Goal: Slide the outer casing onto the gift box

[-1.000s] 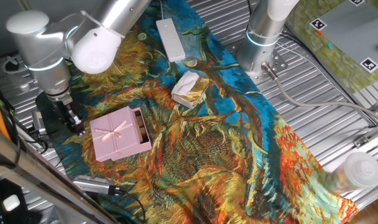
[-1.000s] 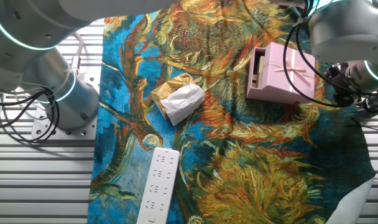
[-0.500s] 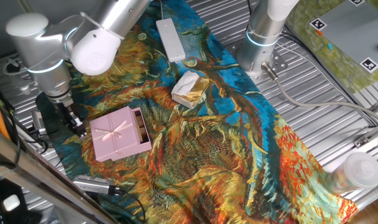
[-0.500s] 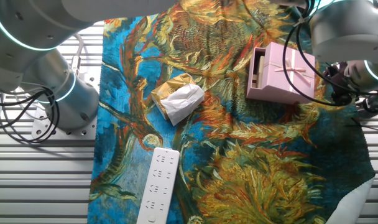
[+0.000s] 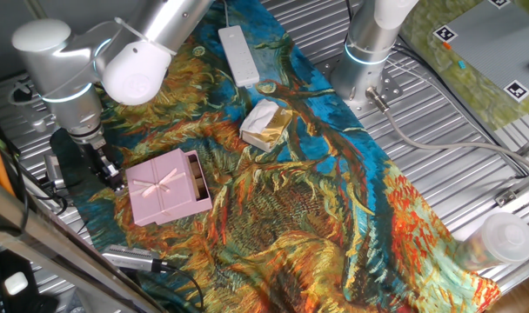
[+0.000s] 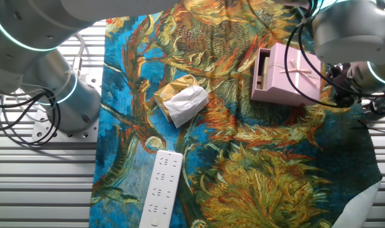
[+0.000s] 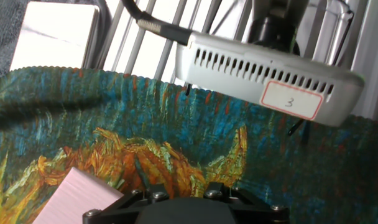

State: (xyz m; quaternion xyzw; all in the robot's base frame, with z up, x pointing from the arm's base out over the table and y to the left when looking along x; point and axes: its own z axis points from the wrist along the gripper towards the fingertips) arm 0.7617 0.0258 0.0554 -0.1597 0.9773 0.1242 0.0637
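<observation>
The outer casing point(image 5: 163, 189), a pale-pink square sleeve with a ribbon bow, lies on the painted cloth. The gift box point(image 5: 196, 176) sits partly inside it, its brown-tan end sticking out on the side away from the arm. My gripper point(image 5: 115, 180) hangs low just beside the casing's opposite edge, very close to it, and I cannot see contact. Its dark fingers are partly open with nothing between them. From the other side, the casing point(image 6: 294, 75) has the gift box point(image 6: 263, 66) on its left and the gripper point(image 6: 336, 88) on its right. The hand view catches one casing corner point(image 7: 74, 194).
A cream-and-gold wrapped lump point(image 5: 266, 124) and a long white bar point(image 5: 238, 54) lie farther along the cloth. A second arm's base point(image 5: 364, 61) stands at the cloth's edge. A silver cylinder point(image 5: 130, 256) lies near the casing. A white vented unit point(image 7: 263, 81) lies beyond the cloth's edge.
The arm has edged very slightly toward the casing. The casing and gift box have not moved.
</observation>
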